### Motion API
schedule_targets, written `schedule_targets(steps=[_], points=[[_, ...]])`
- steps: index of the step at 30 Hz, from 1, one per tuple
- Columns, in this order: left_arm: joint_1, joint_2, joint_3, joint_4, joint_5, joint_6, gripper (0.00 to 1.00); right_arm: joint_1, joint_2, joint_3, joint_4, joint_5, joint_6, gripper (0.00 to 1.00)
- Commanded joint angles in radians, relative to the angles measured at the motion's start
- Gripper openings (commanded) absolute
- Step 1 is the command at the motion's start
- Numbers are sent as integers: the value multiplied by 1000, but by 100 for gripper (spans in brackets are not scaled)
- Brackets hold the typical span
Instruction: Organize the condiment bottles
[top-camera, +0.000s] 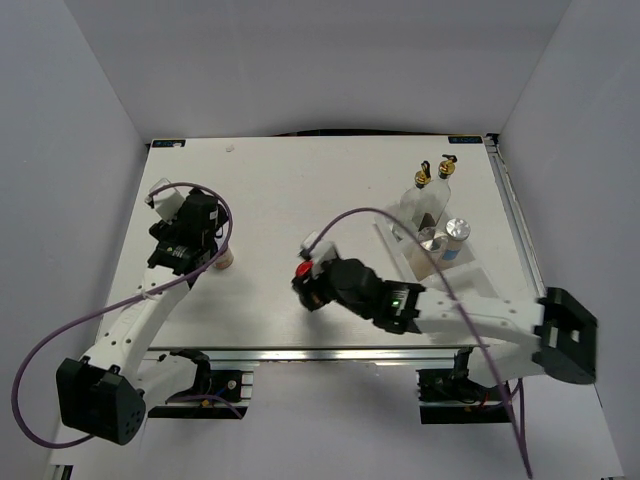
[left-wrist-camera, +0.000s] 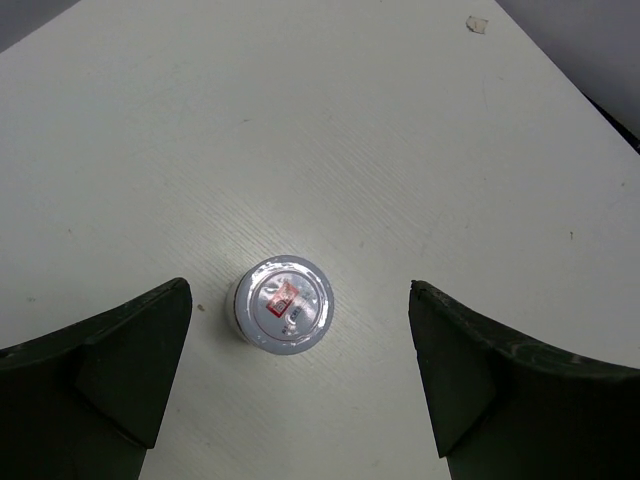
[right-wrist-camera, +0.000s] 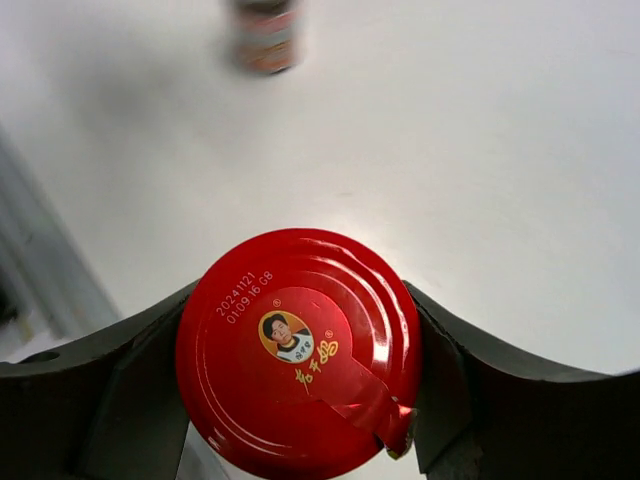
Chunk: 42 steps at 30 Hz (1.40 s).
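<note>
Pickup stage, both arms. Right gripper (right-wrist-camera: 300, 305) clenched on red-lidded jar (right-wrist-camera: 300, 355) at mid-table, pads touching lid on both sides (lifted or not, can't tell). Left gripper (left-wrist-camera: 298, 310) spread wide over white-lidded jar (left-wrist-camera: 285, 305), standing on table (left-wrist-camera: 400, 150) betw. the fingers, nearer one side, untouched. Next, prob.: carry red jar over to tray (top-camera: 398, 240) at right w/o clipping bottles there; lower left gripper, centre, close. Count: 2 glass bottles (top-camera: 421, 192) w/ gold pourers, 2 silver-capped shakers (top-camera: 457, 232), 1 red-lidded jar, 1 white-lidded jar, 6 total; 1 tray.
</note>
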Motion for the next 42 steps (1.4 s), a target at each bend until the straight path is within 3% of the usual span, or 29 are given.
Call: schedule_targets(steps=[1,3,6,8,12,14,17,26,35,38,42], points=[[4,11,20,82,24,29,98,-24,-240,10,-169,434,178,0],[7,34,26,83,29,28,98,-42,-384,-22,-334,563,282,0],[14,69,15,112,66,17,98,-109,-561,-77,-458,581,376,0],[17,84,6,123,95,19,98,-160,-640,-67,-634,590,451,0],[20,103,0,134,87,19,98,-238,-687,-21,-936,797,673,0],[20,115,4,131,84,22,98,-268,-688,-8,-1042,816,772,0],[23,129,3,129,80,25,98,-329,-690,-21,-1093,866,835,0],[34,184,23,108,112,43,98,-646,-596,-76,-975,793,722,0],[41,183,15,109,113,57,98,-942,-621,-275,-503,587,470,0],[44,186,12,111,115,57,98,-972,-590,-301,-427,587,442,13],[49,195,11,108,124,54,98,-976,-560,-358,-354,604,453,44]])
